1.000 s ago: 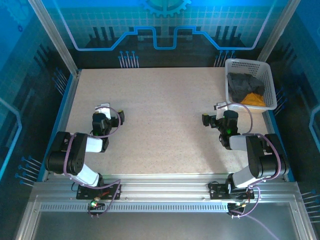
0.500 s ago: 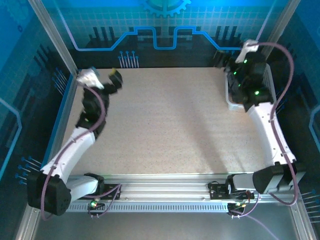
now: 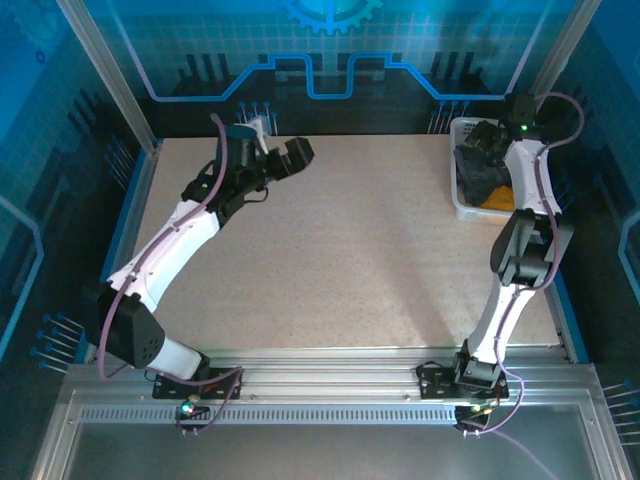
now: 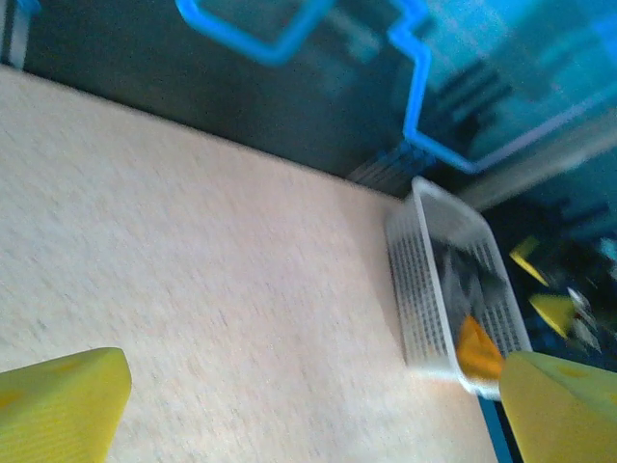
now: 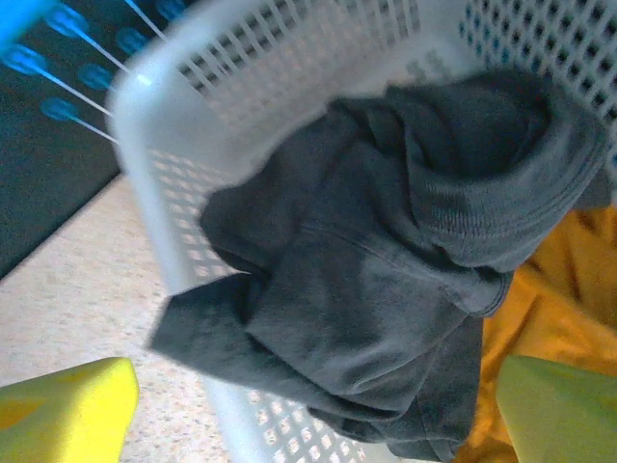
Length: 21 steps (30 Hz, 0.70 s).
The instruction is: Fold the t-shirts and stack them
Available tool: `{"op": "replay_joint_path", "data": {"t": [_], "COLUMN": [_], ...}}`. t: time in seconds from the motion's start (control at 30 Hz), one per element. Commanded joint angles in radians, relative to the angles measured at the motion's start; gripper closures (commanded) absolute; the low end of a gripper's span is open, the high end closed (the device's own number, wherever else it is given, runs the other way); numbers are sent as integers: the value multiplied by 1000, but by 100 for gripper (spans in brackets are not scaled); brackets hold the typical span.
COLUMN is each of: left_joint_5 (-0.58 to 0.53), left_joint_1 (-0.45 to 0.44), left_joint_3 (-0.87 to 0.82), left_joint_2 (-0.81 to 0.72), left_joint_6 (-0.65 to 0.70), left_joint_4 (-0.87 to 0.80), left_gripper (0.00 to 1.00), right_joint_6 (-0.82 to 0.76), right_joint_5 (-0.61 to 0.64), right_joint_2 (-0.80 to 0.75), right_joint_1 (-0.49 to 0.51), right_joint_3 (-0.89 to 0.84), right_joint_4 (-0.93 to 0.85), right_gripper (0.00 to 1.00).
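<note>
Over the far table [image 3: 350, 260], the left gripper [image 3: 297, 152] was held with fingers spread, empty; at the far right corner the right gripper [image 5: 313, 410] was poised, fingers wide apart, above the basket [image 5: 183, 125], where the charcoal t-shirt [image 5: 386, 280] was heaped over the orange t-shirt [image 5: 554, 318]

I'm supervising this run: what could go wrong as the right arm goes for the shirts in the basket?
The grey shirt hangs over the rim of the basket; pulling it could drag or tip the basket. It also lies bunched on the orange shirt, so the open right jaws might lift both together.
</note>
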Motion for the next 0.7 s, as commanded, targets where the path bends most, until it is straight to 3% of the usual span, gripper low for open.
{"op": "replay_joint_path", "data": {"t": [0.0, 0.1, 0.33, 0.67], "left_joint_5": [87, 90, 92, 83], "left_joint_1": [-50, -83, -117, -124], "left_joint_3": [48, 66, 71, 28], "left_joint_2": [-24, -37, -68, -109], "left_joint_6": [-7, 10, 29, 28], "left_joint_4": [-60, -93, -150, -166], "left_gripper": [1, 1, 1, 1], "right_joint_6": [61, 120, 264, 298], "right_joint_5": [-56, -46, -38, -40], "right_joint_2": [75, 141, 183, 167], "right_joint_1": [6, 5, -12, -2], "right_joint_3": [98, 112, 53, 37], "right_joint_4": [-84, -110, -44, 28], "right_gripper": [4, 7, 25, 80]}}
